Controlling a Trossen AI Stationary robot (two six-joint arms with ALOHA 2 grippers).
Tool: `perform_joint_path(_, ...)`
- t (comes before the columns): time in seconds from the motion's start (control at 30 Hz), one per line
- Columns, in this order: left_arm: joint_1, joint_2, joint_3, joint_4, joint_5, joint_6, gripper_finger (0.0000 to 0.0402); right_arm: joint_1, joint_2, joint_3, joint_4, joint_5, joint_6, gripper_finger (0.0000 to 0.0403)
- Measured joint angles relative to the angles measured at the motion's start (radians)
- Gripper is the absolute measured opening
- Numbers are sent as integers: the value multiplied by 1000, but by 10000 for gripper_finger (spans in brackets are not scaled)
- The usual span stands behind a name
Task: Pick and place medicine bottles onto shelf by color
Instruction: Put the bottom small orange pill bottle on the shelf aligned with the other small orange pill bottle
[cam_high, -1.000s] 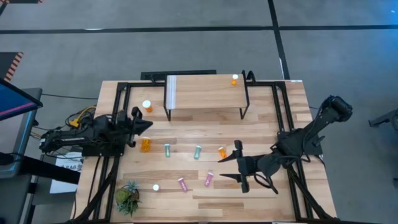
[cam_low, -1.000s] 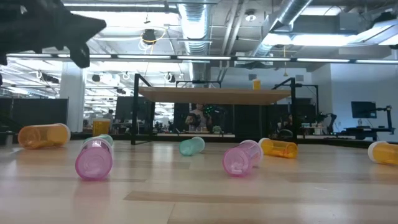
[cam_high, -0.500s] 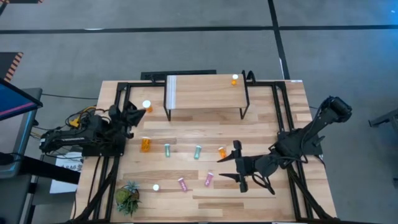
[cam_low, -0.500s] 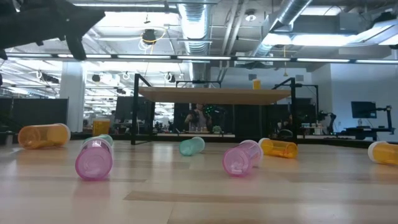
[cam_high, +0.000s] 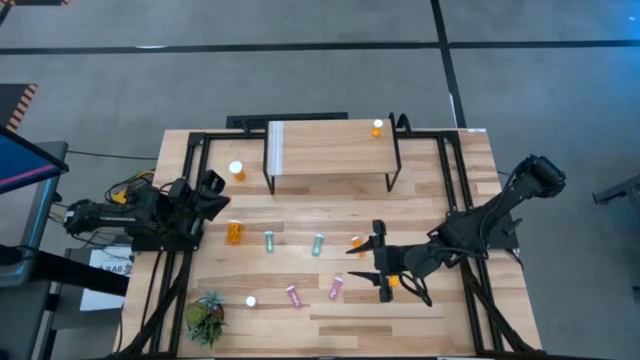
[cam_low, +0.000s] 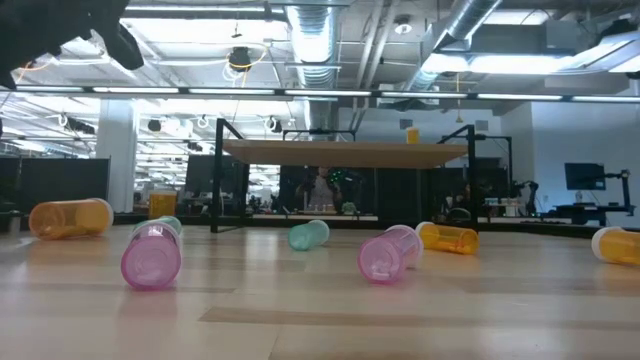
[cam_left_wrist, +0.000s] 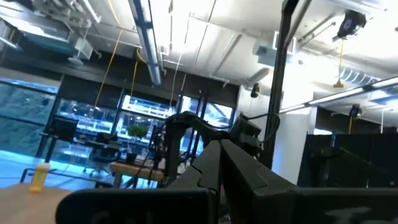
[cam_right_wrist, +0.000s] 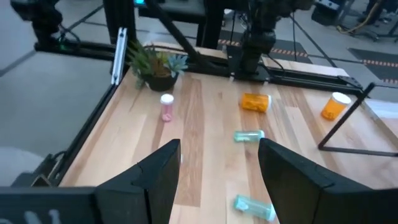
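Well, target bottle: small orange medicine bottle (cam_high: 357, 242) lying on its side on the tabletop (cam_high: 470, 190), below the right claw (cam_high: 379, 259).
Long axis: flat along the tabletop; I can't tell which way its cap points.
Other bottles: two teal (cam_high: 318, 243), two pink (cam_high: 336, 289) and one wide orange (cam_high: 234, 232) lie scattered; one orange (cam_high: 377, 127) stands on the shelf (cam_high: 330, 148), another (cam_high: 236, 170) upright beside it.
Right claw: fingers spread, nothing between them, well above the tabletop.
Left claw (cam_high: 214, 190): pressed together, empty, moving at the left edge.
Risk: a finger could nudge the round bottle and set it rolling toward the pink one.
Risk two: pinching near the cap may let it pivot and slip.
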Motion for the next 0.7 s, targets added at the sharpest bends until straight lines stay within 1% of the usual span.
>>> perform_joint_path(0.13, -51, 81, 44, -13, -39, 23, 0, -6, 11, -1, -8, -3, 4, 239)
perform_joint_path(0.23, -92, 186, 94, -18, -66, 23, 0, -6, 9, 0, -8, -7, 12, 239)
perform_joint_path(0.3, -116, 266, 136, -27, -105, 32, 0, -6, 10, 0, -13, -8, 13, 239)
perform_joint_path(0.43, -152, 425, 234, -121, -182, 66, 0, -5, 9, 0, -9, -8, 27, 239)
perform_joint_path(0.5, -163, 496, 295, -194, -197, 70, 0, -5, 9, 0, -23, -7, 51, 239)
perform_joint_path(0.6, -179, 572, 386, -312, -199, 71, 0, -5, 9, 0, -93, -8, 131, 239)
perform_joint_path(0.7, -201, 653, 444, -368, -205, 71, 0, -5, 9, 0, -197, -8, 275, 239)
